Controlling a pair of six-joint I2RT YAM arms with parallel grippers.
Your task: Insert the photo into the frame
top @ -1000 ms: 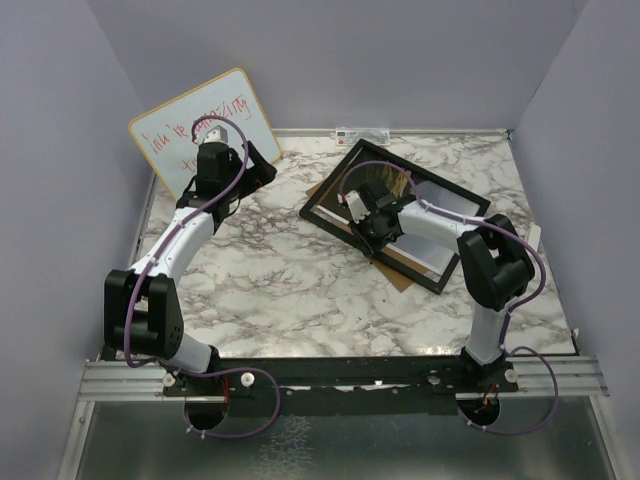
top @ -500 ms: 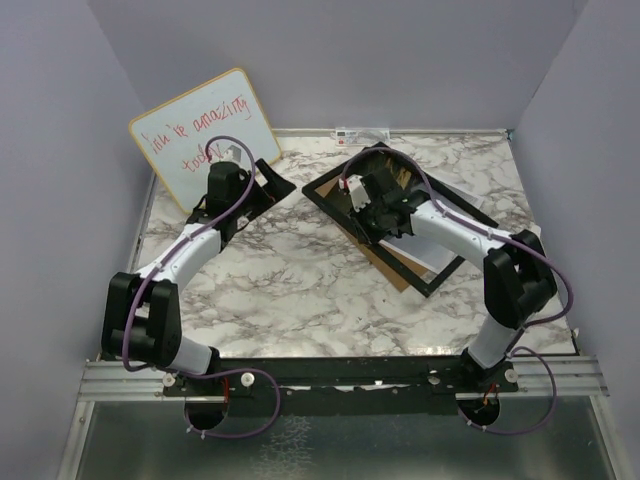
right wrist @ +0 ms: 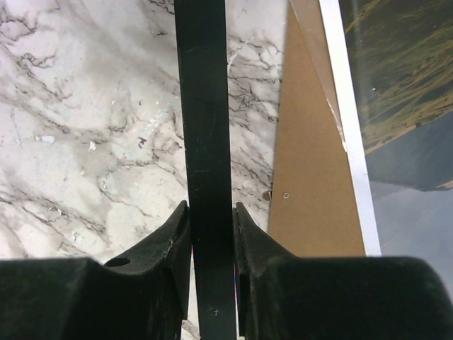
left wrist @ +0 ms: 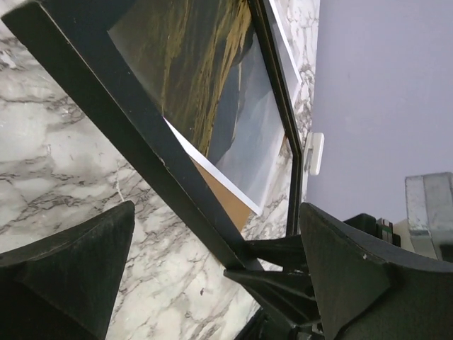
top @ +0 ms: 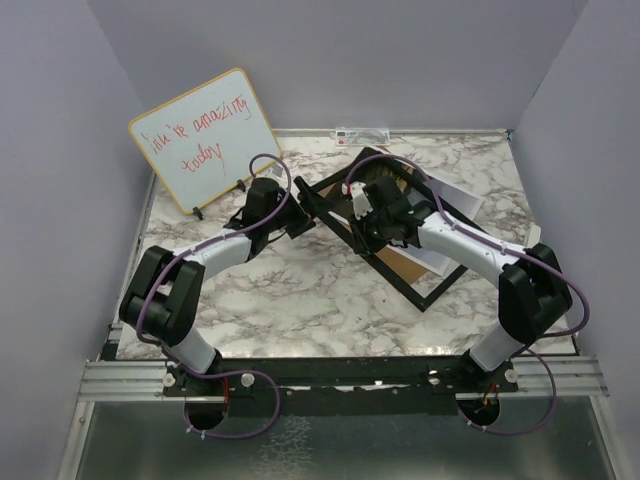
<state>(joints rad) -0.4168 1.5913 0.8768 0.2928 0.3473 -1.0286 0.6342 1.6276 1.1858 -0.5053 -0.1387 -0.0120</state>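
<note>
Frame: the large black rectangular picture frame with narrow rails (right wrist: 205, 106) is held skewed above the white marble-patterned table (right wrist: 85, 106), centre-right in your top view.
Photo: the glossy print of grey mountains and golden hills (left wrist: 212, 78) shows through the frame's opening, its white margin over a plain brown board (right wrist: 311, 191).
Right gripper (right wrist: 211, 227): clamped on the frame's lower-left rail, one finger against each side.
Left gripper (left wrist: 217, 212): spread wide at the frame's left corner, with the rail between its fingers. You see neither pad touching it.
Whiteboard: the wood-edged board with red handwriting (top: 200, 135) stands at the upper left.
</note>
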